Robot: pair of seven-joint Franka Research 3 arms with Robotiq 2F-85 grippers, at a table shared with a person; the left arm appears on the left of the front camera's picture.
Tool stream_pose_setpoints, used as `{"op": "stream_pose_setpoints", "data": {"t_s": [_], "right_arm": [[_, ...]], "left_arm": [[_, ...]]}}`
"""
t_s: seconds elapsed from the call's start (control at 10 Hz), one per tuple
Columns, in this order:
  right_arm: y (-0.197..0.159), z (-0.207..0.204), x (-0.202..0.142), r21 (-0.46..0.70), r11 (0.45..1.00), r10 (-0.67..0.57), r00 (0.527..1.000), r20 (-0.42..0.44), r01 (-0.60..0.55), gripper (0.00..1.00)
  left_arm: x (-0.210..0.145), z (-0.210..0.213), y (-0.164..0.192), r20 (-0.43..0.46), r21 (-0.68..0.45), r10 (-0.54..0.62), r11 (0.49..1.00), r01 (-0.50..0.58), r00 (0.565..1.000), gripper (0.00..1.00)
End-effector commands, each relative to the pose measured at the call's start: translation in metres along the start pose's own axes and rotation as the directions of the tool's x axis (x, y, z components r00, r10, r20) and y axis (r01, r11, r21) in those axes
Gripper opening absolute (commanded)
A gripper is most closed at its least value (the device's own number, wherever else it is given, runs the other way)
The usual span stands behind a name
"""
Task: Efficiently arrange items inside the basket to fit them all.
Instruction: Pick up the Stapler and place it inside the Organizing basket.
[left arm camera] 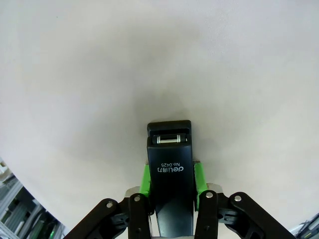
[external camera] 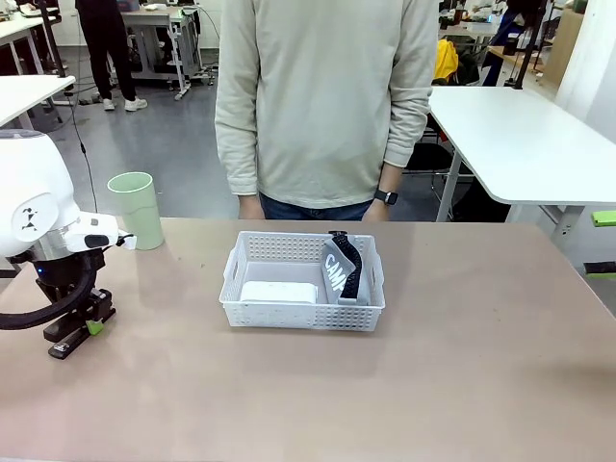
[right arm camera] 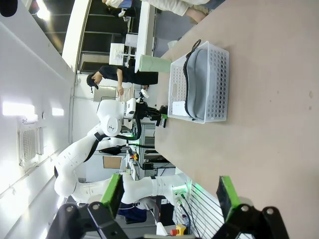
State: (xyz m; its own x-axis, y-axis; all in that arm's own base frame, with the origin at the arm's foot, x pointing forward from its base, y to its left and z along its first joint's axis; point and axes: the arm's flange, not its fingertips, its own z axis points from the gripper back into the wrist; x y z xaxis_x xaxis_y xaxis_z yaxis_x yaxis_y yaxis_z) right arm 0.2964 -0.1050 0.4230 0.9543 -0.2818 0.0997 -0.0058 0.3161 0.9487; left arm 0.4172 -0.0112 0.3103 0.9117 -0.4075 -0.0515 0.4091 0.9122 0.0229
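Black stapler pinched between left jaws, lying on table.

The basket is white with rows of tiny holes, inside it are a grey pouch with a black zipper and white letters and a white box, and left of it on the tan table are a pale green cup, a black stapler and the black left gripper with bright green pads.

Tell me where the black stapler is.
In the front view the black stapler lies on the table at the robot's far left, clamped in the left gripper, nearer the robot than the pale green cup.
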Motion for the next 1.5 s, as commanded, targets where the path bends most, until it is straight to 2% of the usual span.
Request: {"op": "stream_pose_setpoints", "data": {"t_s": [0.0,0.2,0.4,0.6,0.7,0.8,0.9,1.0,1.4], "right_arm": [[0.006,0.001,0.0,0.016,1.0,-0.017,1.0,0.006,0.017,1.0],[0.006,0.001,0.0,0.016,1.0,-0.017,1.0,0.006,0.017,1.0],[0.006,0.001,0.0,0.016,1.0,-0.017,1.0,0.006,0.017,1.0],[0.006,0.001,0.0,0.016,1.0,-0.017,1.0,0.006,0.017,1.0],[0.006,0.001,0.0,0.016,1.0,-0.017,1.0,0.006,0.017,1.0],[0.006,0.001,0.0,0.016,1.0,-0.017,1.0,0.006,0.017,1.0],[0.006,0.001,0.0,0.016,1.0,-0.017,1.0,0.006,0.017,1.0],[0.006,0.001,0.0,0.016,1.0,-0.017,1.0,0.006,0.017,1.0],[0.006,0.001,0.0,0.016,1.0,-0.017,1.0,0.006,0.017,1.0]], "left_arm": [[-0.001,-0.002,0.001,-0.007,0.022,0.007,1.0,-0.007,1.0,0.0],[-0.008,0.013,0.005,-0.006,-0.009,-0.02,1.0,0.02,1.0,0.0],[-0.023,0.075,0.024,0.023,-0.063,-0.068,0.996,0.069,0.997,0.0],[-0.037,0.16,0.053,0.111,-0.132,-0.111,0.983,0.126,0.988,0.0],[-0.044,0.186,0.065,0.199,-0.192,-0.095,0.972,0.134,0.975,0.0],[-0.053,0.196,0.072,0.282,-0.26,-0.07,0.954,0.147,0.957,0.0],[-0.06,0.185,0.076,0.299,-0.304,-0.025,0.945,0.12,0.954,0.0],[-0.059,0.201,0.064,0.219,-0.166,-0.079,0.979,0.117,0.972,0.0],[-0.059,0.201,0.064,0.219,-0.166,-0.079,0.979,0.117,0.972,0.0]]}}
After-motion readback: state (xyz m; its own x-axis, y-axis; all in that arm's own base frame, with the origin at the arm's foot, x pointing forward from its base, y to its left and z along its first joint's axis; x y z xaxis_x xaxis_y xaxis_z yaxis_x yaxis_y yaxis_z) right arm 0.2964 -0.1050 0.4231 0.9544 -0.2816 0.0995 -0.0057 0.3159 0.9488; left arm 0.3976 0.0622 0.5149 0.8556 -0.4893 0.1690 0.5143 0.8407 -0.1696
